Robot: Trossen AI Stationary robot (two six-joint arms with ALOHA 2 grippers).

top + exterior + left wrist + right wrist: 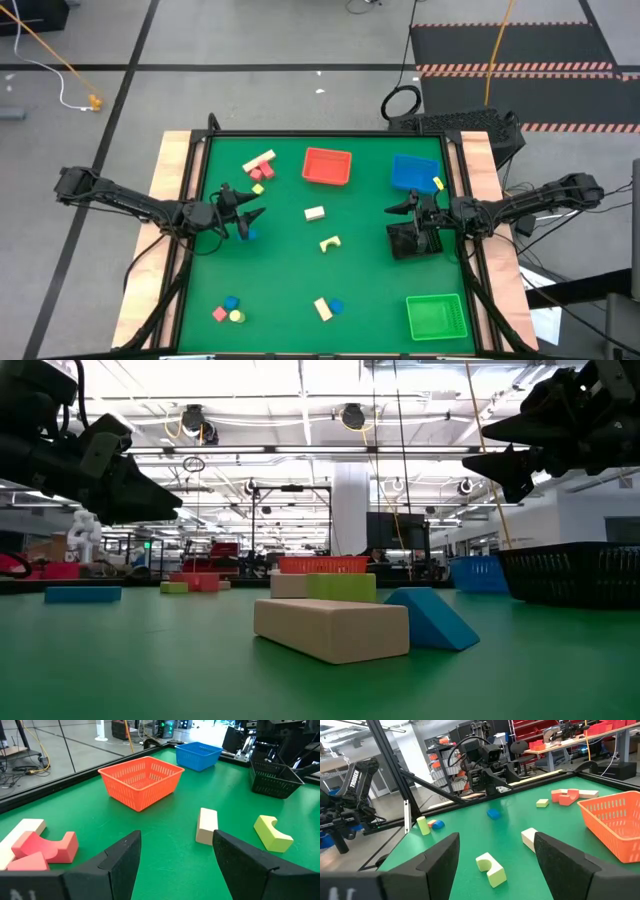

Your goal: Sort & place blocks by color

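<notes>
Red tray (327, 166) holds nothing | blue tray (414, 172): yellow block (438, 183) | both tools open, unladen

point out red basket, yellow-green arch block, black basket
red basket (142, 782): left wrist view, front wall.
yellow-green arch block (272, 834): left wrist view, side face.
black basket (410, 242): high view, rim.

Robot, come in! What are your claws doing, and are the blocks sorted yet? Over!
Left claw open, empty. Right claw open, empty, above black tray. Blocks unsorted, loose on table. Nothing in the way.
</notes>
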